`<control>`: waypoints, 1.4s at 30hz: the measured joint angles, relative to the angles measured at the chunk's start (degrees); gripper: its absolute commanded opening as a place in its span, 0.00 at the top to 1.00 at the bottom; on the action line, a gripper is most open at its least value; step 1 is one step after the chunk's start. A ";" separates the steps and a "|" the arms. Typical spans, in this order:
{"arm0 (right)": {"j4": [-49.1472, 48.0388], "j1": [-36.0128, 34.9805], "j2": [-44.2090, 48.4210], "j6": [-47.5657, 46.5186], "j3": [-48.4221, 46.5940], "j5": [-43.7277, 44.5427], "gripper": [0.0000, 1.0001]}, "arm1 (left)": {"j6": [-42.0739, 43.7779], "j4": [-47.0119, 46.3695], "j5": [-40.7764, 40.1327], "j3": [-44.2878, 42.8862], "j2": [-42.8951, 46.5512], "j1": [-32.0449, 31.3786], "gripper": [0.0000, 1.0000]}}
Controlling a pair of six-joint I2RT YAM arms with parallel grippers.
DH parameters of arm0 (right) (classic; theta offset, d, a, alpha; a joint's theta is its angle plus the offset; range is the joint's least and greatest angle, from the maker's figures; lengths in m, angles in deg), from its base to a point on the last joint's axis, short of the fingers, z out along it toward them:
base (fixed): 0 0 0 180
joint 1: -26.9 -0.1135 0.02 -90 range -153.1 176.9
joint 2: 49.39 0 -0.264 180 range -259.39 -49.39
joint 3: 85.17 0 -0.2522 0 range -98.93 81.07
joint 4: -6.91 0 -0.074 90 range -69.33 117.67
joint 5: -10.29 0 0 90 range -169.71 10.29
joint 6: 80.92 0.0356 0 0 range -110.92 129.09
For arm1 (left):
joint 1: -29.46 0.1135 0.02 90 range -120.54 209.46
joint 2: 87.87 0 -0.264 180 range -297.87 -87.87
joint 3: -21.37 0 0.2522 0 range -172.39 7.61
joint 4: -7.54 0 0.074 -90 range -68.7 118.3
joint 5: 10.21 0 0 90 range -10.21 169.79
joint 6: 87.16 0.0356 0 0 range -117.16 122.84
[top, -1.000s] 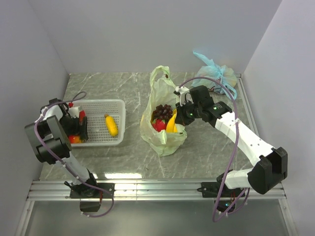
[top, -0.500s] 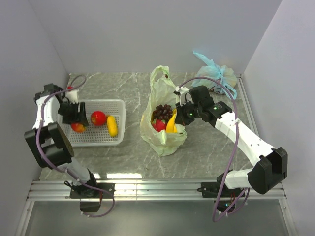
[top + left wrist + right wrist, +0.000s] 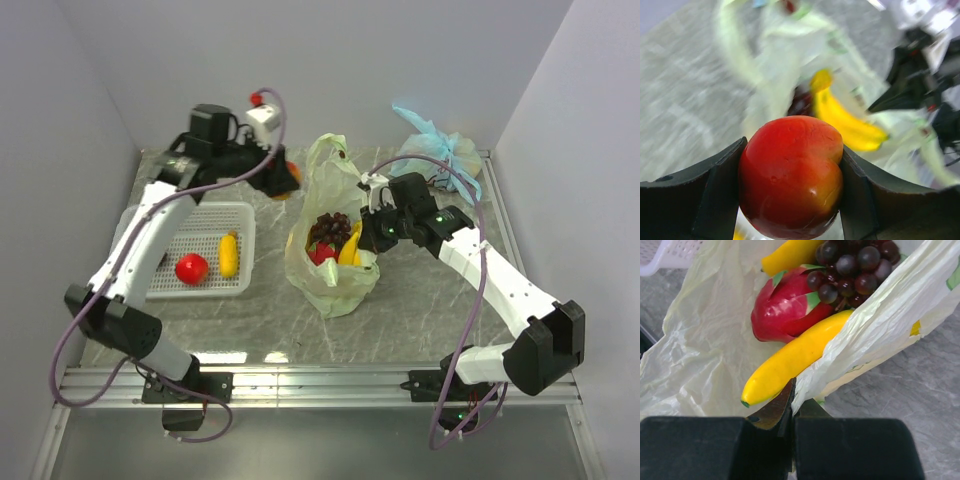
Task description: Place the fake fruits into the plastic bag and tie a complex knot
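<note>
The pale yellow-green plastic bag [image 3: 338,288] stands open mid-table, one handle loop [image 3: 325,150] sticking up. Inside it lie dark grapes [image 3: 330,226], a pink-red dragon fruit [image 3: 322,254] and a yellow banana [image 3: 350,248]; they also show in the right wrist view [image 3: 790,305]. My right gripper [image 3: 372,232] is shut on the bag's right rim [image 3: 860,335], holding it open. My left gripper [image 3: 280,178] is raised left of the bag's handle, shut on a red-orange fruit [image 3: 790,175]. No knot is in view on this bag.
A white basket [image 3: 200,207] at the left holds a red apple [image 3: 191,268] and a yellow fruit [image 3: 229,254]. A tied light blue bag [image 3: 440,150] lies at the back right. Walls close in on both sides and behind.
My left arm rose out of the basket with the red-orange fruit and swung right and back, up to the bag. The right arm and the bag have not moved.
</note>
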 measured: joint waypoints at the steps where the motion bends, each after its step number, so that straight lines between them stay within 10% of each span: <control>1: 0.00 0.24 0.09 0.04 0.00 0.15 1.00 | -1.81 -2.19 -0.11 0.00 -1.18 -2.21 0.72; 13: 0.02 2.99 1.49 0.15 0.00 1.90 1.00 | -13.57 -11.04 0.09 1.81 -15.37 -16.92 0.03; 17: 0.02 3.06 1.62 0.15 0.00 1.81 1.00 | -13.70 -9.09 0.17 1.97 -13.20 -14.99 0.01; 24: 0.04 3.08 1.60 0.02 0.00 1.25 1.00 | -11.52 -3.23 -0.07 2.05 -2.36 -1.44 0.01; 35: 0.04 3.08 1.57 -0.28 0.00 0.46 1.00 | 6.34 12.94 -8.90 9.01 5.70 42.86 0.16; 42: 0.04 3.08 1.46 -0.28 0.00 0.24 1.00 | 10.29 13.33 -17.90 19.96 -0.11 48.68 0.07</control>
